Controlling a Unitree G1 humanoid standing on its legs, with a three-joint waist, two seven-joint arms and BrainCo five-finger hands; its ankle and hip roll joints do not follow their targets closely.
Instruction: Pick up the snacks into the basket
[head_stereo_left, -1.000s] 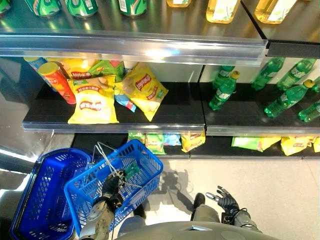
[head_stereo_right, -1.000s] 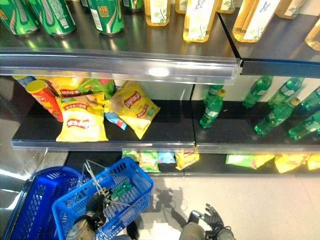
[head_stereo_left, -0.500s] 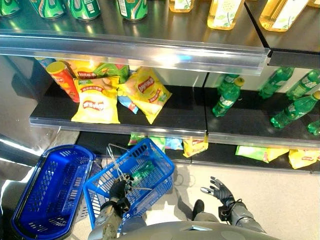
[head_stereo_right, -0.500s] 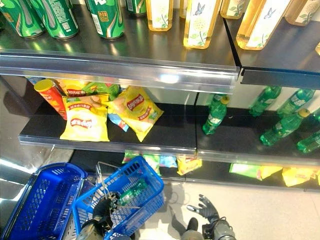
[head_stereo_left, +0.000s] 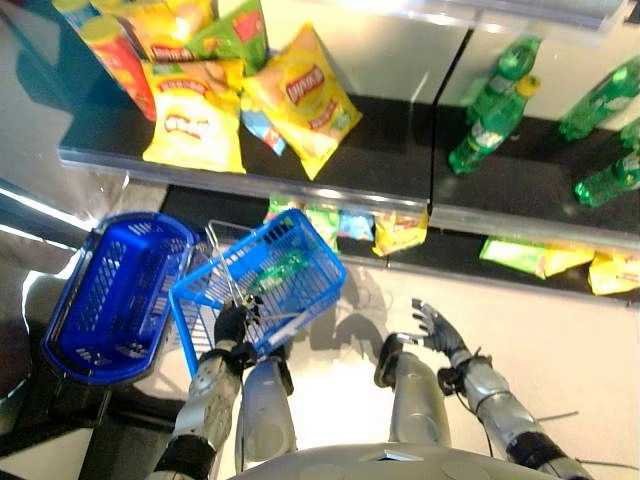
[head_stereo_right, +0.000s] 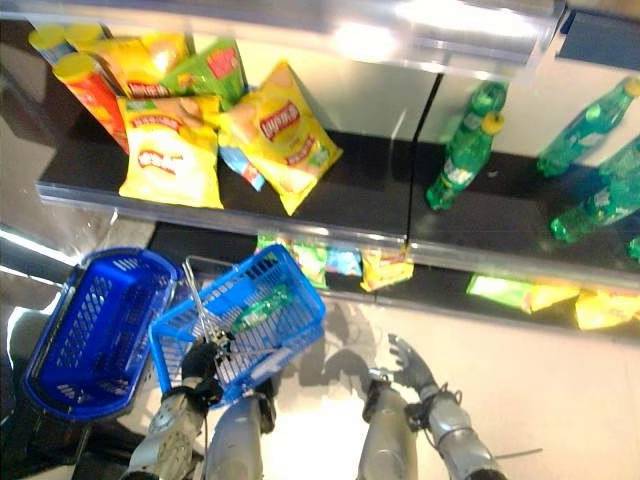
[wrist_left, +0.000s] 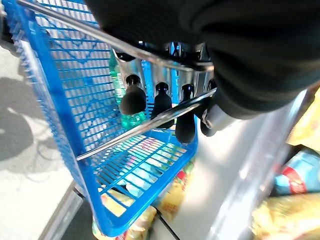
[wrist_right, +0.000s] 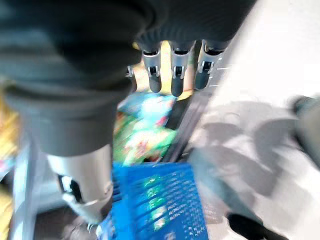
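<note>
Left hand (head_stereo_left: 232, 330) curled round wire handles of blue basket (head_stereo_left: 300, 250), basket hanging tilted, green bottle (head_stereo_left: 280, 270) inside. Right hand (head_stereo_left: 432, 328) low over floor, fingers spread, holding nothing. Snack bags (head_stereo_left: 195, 115) lying on middle shelf (head_stereo_left: 390, 160). Second blue basket (head_stereo_left: 115, 295) on floor just beside first.

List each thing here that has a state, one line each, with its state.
Left hand: shut on the wire handles of the carried basket.
Right hand: open, empty, low over the floor.
Carried basket: held tilted, a green bottle inside.
Second basket: on the floor, empty.
Chip bags: lying on the shelf, not yet picked.
</note>
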